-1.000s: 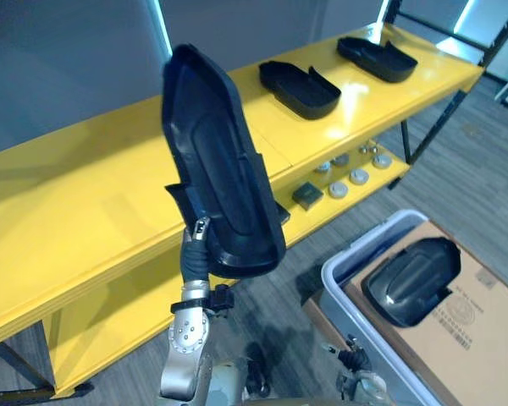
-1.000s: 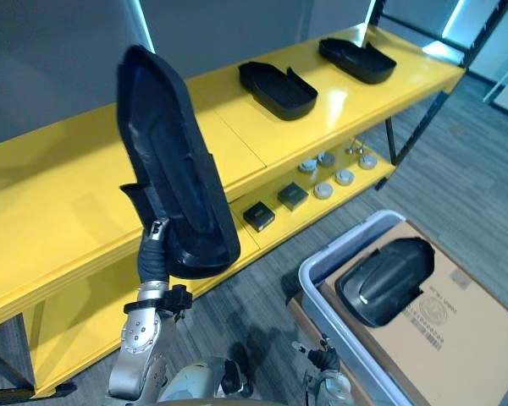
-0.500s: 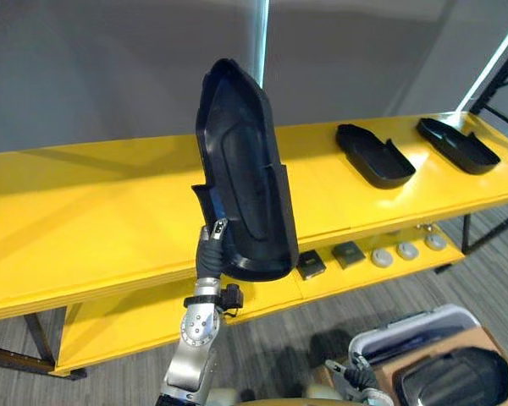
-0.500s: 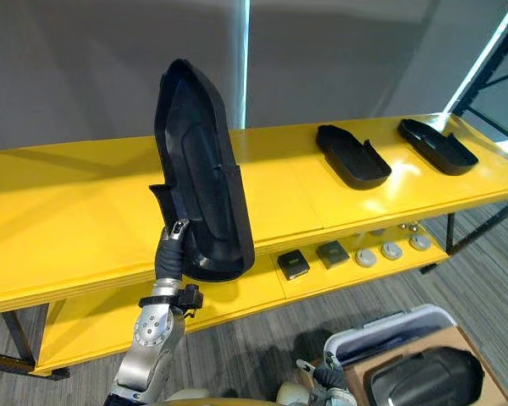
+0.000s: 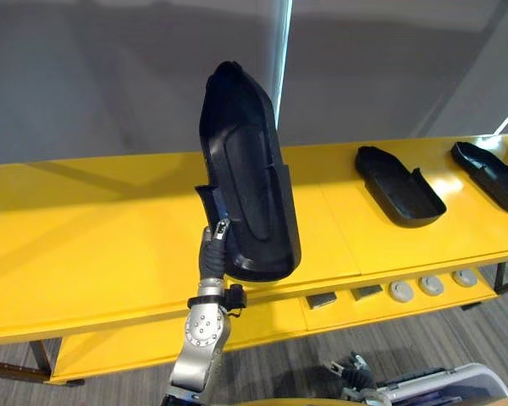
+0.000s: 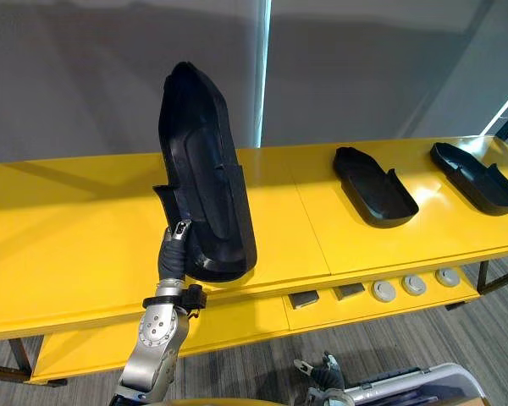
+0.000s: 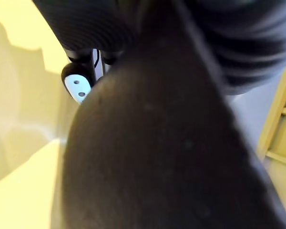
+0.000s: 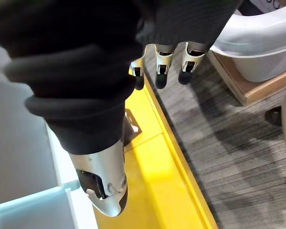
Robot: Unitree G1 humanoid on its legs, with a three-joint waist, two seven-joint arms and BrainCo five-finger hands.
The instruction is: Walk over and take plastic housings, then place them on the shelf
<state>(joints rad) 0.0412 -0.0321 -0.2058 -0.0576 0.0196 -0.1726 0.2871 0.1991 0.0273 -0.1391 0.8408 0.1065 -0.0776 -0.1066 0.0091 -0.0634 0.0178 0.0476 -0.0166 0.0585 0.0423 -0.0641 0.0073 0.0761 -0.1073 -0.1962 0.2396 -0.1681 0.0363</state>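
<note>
- Swinging round: the whole view has turned to face the yellow shelf (image 5: 85, 245) square on, and the grey bin (image 6: 440, 372) has slid down into the bottom corner. That's the camera moving; nothing on the shelf has budged.
- The left robot hand (image 5: 212, 256) carries the held housing (image 5: 247, 182) upright by its lower end. One fingertip is hooked over the rim, and the rest are hidden behind the shell.
- The right robot hand (image 8: 162, 64) hangs low by the shelf's lower board, fingers loose, holding nothing.
- Two placed housings (image 5: 400, 184) (image 5: 495, 173) already lie flat on the top board, off to the right. A bare stretch of board sits straight ahead.
- To do this well, I'd tip the tall shell down the same way up as its neighbours. Lower it onto that bare stretch, well apart from them, and let go only once it rests fully.
- Watch the high nose. Gripped so low, it looks top-heavy and could swing or slip.
</note>
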